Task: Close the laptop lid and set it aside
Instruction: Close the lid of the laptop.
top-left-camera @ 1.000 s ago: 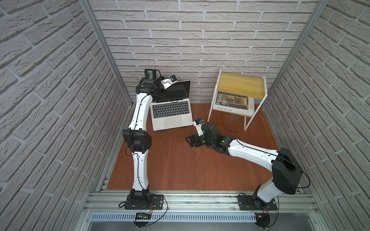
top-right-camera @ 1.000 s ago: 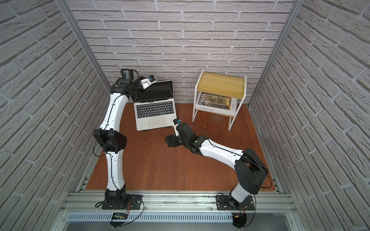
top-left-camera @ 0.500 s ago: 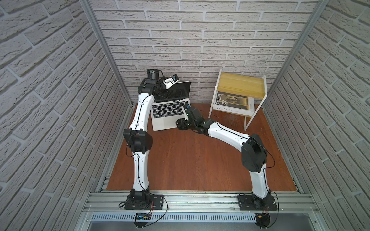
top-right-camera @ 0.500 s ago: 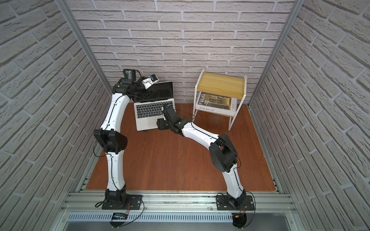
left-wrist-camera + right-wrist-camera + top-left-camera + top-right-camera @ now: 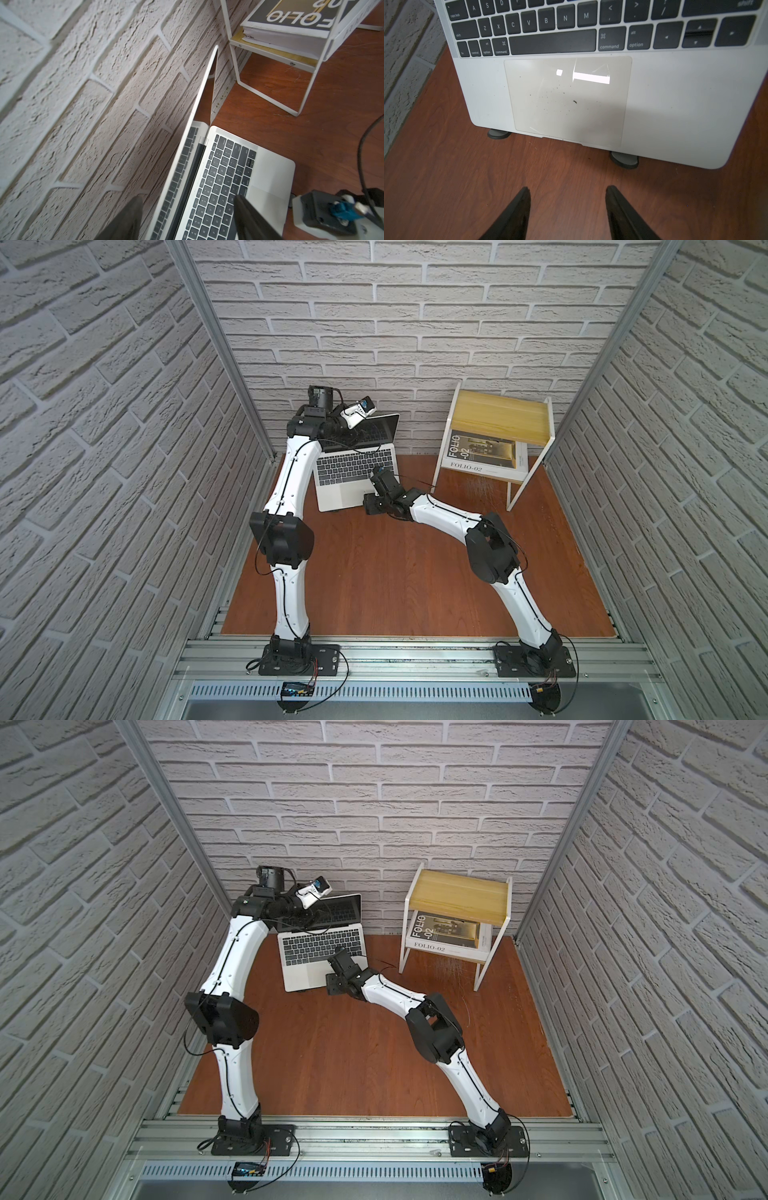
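The laptop (image 5: 345,489) sits open at the back of the worktop (image 5: 395,572), close to the brick wall. It's propped on a dark grey stand (image 5: 624,161), with the white side table (image 5: 498,416) just beside it. The lid (image 5: 199,99) is up, near upright. The left fingers (image 5: 124,224) are spread wide, one either side of the lid's top edge, not closed on it. The right fingers (image 5: 517,214) hover parted over bare wood, just short of the laptop's front edge, holding nothing.
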### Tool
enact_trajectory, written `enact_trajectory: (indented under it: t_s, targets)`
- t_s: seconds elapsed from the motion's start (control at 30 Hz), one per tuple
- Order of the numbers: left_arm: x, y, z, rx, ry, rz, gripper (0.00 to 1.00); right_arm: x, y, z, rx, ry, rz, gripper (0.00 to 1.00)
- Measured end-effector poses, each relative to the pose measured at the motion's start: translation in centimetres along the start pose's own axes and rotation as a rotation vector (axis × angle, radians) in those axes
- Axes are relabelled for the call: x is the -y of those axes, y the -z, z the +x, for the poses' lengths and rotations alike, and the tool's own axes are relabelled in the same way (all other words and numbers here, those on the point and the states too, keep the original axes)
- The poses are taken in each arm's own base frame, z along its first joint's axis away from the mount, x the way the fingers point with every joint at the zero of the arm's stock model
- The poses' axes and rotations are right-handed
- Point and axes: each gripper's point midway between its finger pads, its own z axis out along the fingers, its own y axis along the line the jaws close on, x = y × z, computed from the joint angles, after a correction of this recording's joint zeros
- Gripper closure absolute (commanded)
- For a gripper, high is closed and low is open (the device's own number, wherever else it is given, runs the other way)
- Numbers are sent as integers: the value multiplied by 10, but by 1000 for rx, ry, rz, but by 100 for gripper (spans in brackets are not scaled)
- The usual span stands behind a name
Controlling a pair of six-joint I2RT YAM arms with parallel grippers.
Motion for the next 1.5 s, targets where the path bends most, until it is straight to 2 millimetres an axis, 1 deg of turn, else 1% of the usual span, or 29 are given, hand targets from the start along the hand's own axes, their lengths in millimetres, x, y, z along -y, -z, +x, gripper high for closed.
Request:
enact_trajectory:
  t_s: [0.13, 0.27, 0.33, 0.47, 0.57, 0.87, 0.97, 1.0, 1.07, 1.13, 1.2, 1.23, 1.3, 1.37, 1.4, 1.43, 1.5]
  targets:
    - [10, -3, 5, -12, 16, 16, 29, 4, -1, -2, 7, -9, 4, 39]
    - [15, -8, 12, -23, 25, 28, 30, 11, -8, -3, 10, -20, 13, 39]
    - [15, -7, 11, -19, 25, 26, 30, 17, -14, -1, 6, -23, 22, 39]
    - [17, -7, 12, -16, 28, 26, 30, 30, -30, 11, -16, -31, 45, 40]
    - [21, -6, 13, -14, 28, 28, 30, 37, -37, 18, -31, -38, 57, 40]
    - [43, -1, 21, -19, 56, 47, 30, 41, -39, 20, -33, -43, 58, 40]
    - [51, -1, 24, -20, 77, 52, 30, 45, -34, 34, -57, -40, 56, 41]
    - [53, -1, 25, -20, 84, 53, 30, 47, -28, 39, -70, -40, 56, 41]
    - [57, -2, 27, -16, 95, 54, 30, 53, -8, 51, -99, -34, 63, 41]
    - [61, -3, 30, -16, 108, 58, 29, 59, 20, 62, -133, -19, 76, 41]
    - [66, -6, 33, -19, 120, 65, 29, 61, 55, 62, -139, 1, 82, 41]
    - [69, -8, 35, -22, 126, 68, 29, 60, 71, 58, -132, 9, 80, 40]
    - [76, -12, 41, -31, 139, 81, 28, 56, 107, 44, -91, 24, 63, 40]
    - [85, -15, 46, -42, 150, 94, 27, 50, 142, 28, -41, 36, 40, 40]
    - [91, -17, 49, -49, 156, 102, 25, 47, 163, 18, -7, 42, 27, 40]
    - [94, -17, 50, -55, 159, 106, 24, 44, 177, 12, 16, 44, 17, 40]
    - [99, -17, 51, -63, 156, 103, 23, 41, 200, 3, 47, 51, 2, 40]
